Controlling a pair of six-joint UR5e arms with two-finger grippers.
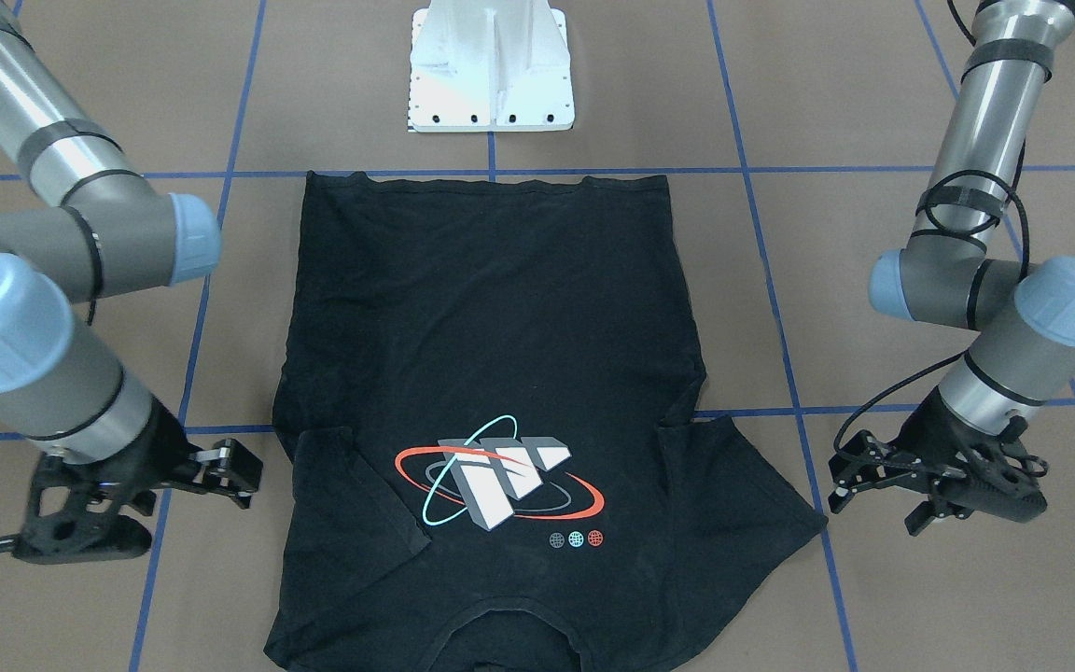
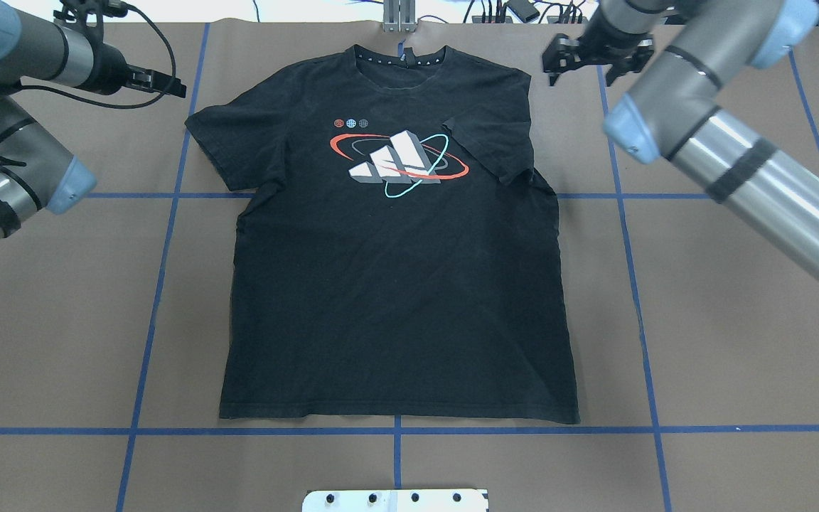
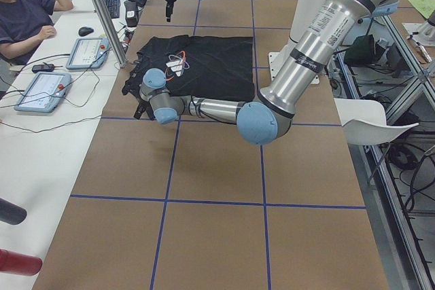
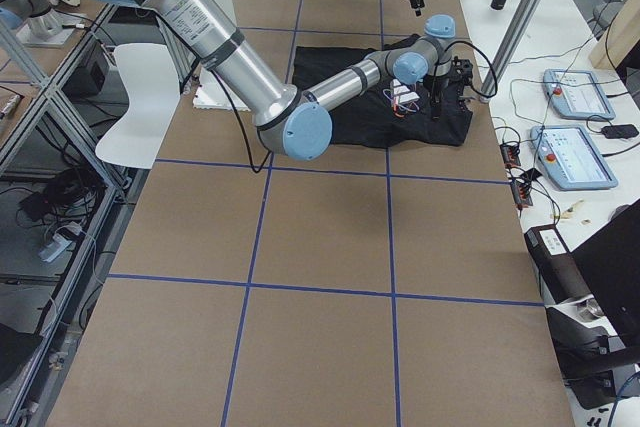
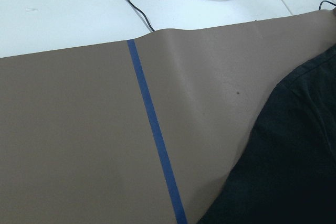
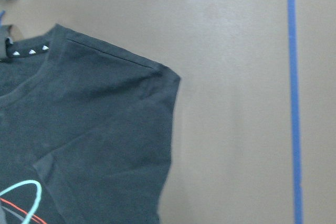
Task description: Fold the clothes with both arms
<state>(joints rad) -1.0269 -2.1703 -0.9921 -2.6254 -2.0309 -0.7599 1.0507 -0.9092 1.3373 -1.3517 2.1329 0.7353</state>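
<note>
Overhead exterior: black T-shirt (image 2: 395, 284) flat on counter (image 2: 722, 370), sleeve on robot's right folded inward. Left gripper (image 2: 176, 87) and right gripper (image 2: 587, 70) spread, beside the shoulders.

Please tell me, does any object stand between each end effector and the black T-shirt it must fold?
Nothing visible does. The left end effector and the right end effector hang beside the T-shirt near its sleeves, and only bare brown table lies between them and the cloth.
</note>
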